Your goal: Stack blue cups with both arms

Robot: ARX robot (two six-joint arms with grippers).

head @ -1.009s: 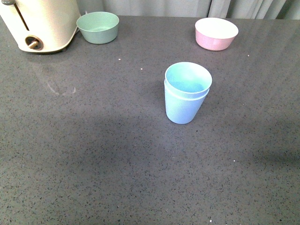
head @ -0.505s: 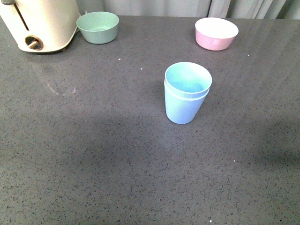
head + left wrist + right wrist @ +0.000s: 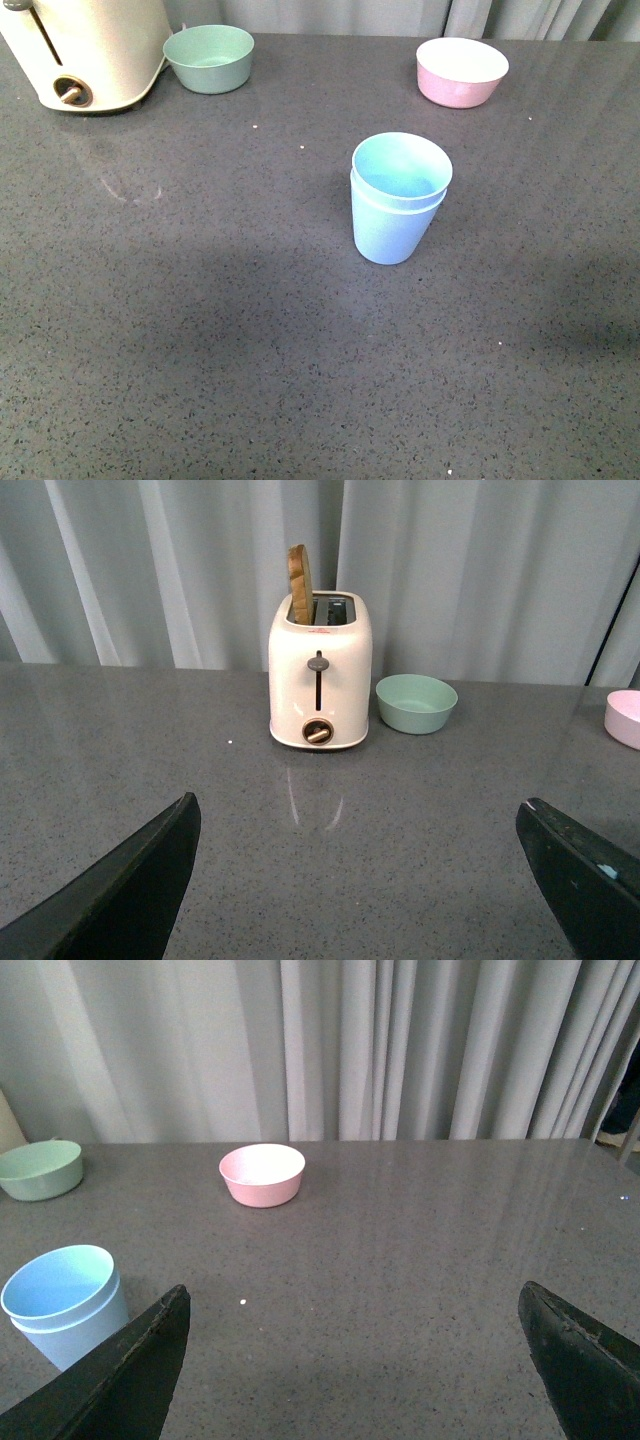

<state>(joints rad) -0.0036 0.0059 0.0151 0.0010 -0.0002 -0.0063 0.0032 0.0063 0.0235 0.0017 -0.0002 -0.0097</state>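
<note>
We see the blue cups (image 3: 398, 198) nested upright mid-counter — stacking looks done (pink bowl (image 3: 461, 71) well apart). Left gripper (image 3: 360, 880) and right gripper (image 3: 355, 1365) both spread wide, holding nothing — apparently retreated.

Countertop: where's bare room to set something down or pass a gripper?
The widest bare patch is the near half of the countertop, in front of the stacked blue cups. Also bare: the strip between the green bowl and pink bowl. Tightest at the far-left corner, where the toaster stands close beside the green bowl.
</note>
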